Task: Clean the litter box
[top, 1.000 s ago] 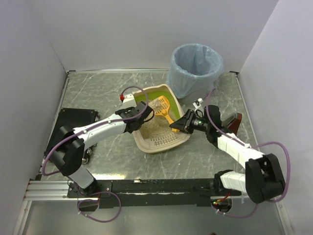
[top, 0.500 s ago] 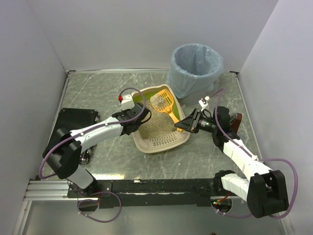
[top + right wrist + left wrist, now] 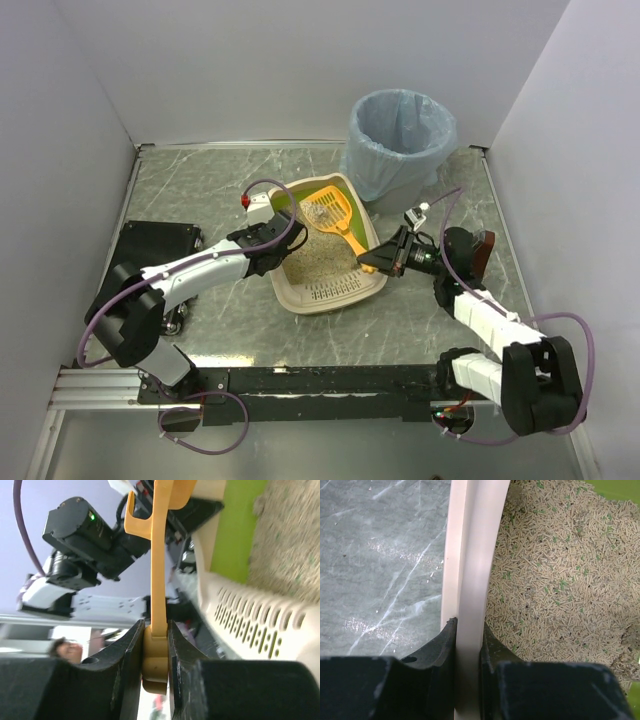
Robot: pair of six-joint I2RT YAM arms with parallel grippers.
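The litter box (image 3: 335,290), cream rim, lime-green inner wall, beige litter, sits mid-table with its slotted lip toward the arms. My left gripper (image 3: 272,240) is shut on its left rim, which runs between the jaws in the left wrist view (image 3: 470,630). My right gripper (image 3: 380,257) is shut on the handle of an orange slotted scoop (image 3: 330,212), seen edge-on in the right wrist view (image 3: 159,580). The scoop head is raised over the far end of the box and carries a clump of litter.
A grey round bin with a light-blue bag (image 3: 400,140) stands just behind the box at the back right. A black flat object (image 3: 150,245) lies at the left. A dark reddish object (image 3: 478,250) sits behind the right arm. White walls enclose the table.
My right gripper has lifted the scoop a little and kept its head at the far end of the box. The left gripper has stayed on the rim.
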